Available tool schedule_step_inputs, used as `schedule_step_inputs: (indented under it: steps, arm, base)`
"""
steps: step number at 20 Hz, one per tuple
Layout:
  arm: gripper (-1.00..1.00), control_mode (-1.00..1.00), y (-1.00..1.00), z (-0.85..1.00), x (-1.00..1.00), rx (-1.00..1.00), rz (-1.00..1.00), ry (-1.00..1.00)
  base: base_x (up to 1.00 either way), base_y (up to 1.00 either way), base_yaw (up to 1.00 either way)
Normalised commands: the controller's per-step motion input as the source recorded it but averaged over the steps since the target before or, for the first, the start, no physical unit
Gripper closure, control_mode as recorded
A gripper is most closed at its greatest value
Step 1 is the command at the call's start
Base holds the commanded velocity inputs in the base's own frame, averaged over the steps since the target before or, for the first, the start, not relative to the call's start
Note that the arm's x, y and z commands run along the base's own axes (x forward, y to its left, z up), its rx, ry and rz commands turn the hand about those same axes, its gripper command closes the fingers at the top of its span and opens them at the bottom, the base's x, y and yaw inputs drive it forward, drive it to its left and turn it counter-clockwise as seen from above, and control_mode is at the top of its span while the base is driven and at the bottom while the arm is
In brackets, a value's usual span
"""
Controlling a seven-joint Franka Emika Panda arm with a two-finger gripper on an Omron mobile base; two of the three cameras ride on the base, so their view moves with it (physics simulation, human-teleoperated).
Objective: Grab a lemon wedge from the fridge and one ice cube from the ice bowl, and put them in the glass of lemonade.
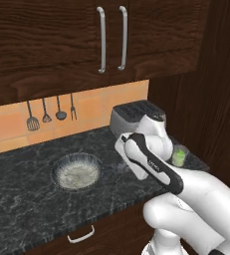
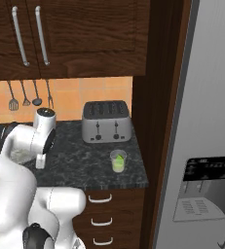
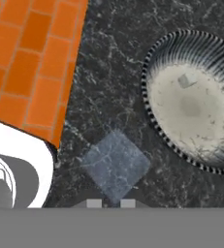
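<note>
In the hand view my gripper [image 3: 111,203] points down at the dark counter, shut on a translucent ice cube [image 3: 114,164] that sits between its tips. The ice bowl [image 3: 152,111], grey with a ribbed rim and whitish contents, lies to the right of the cube, and another small cube [image 3: 185,80] rests inside it. From the base, the ice bowl [image 1: 57,172] is left of my arm. The glass of lemonade [image 1: 179,155] [image 2: 118,161] stands at the counter's right end, in front of the toaster. A lime-green patch shows in it; whether that is the lemon wedge I cannot tell. The grey fridge [image 2: 211,121] stands at the right, doors closed.
A silver toaster [image 2: 106,121] sits against the orange tiled wall behind the glass. Utensils [image 1: 49,113] hang on the wall above the counter. Dark wooden cabinets [image 1: 111,40] hang overhead, and a tall wooden panel [image 2: 155,121] separates counter and fridge. Drawers [image 2: 101,209] lie below the counter edge.
</note>
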Motion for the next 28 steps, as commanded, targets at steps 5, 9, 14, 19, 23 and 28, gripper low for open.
schedule_step_inputs:
  steps: [5,9,14,19,23,28]
  arm:
    - [1.00,-1.00,-0.57,0.33,0.00,0.12,-0.55,-0.09]
    - [1.00,-1.00,-0.64,0.34,0.00,0.12,-0.54,-0.02]
    - [1.00,-1.00,-0.74,0.32,0.00,0.15,-0.55,-0.03]
    - [1.00,-1.00,-0.77,0.33,0.00,0.18,-0.57,-0.05]
    - [1.00,-1.00,-0.74,0.17,0.00,0.19,-0.55,-0.04]
    - [1.00,-1.00,-0.58,0.03,0.00,0.13,-0.50,0.00]
  base:
    - [0.00,0.00,0.00]
    - [0.00,0.00,0.00]
    - [0.00,0.00,0.00]
    - [0.00,0.00,0.00]
    - [0.00,0.00,0.00]
    - [0.00,0.00,0.00]
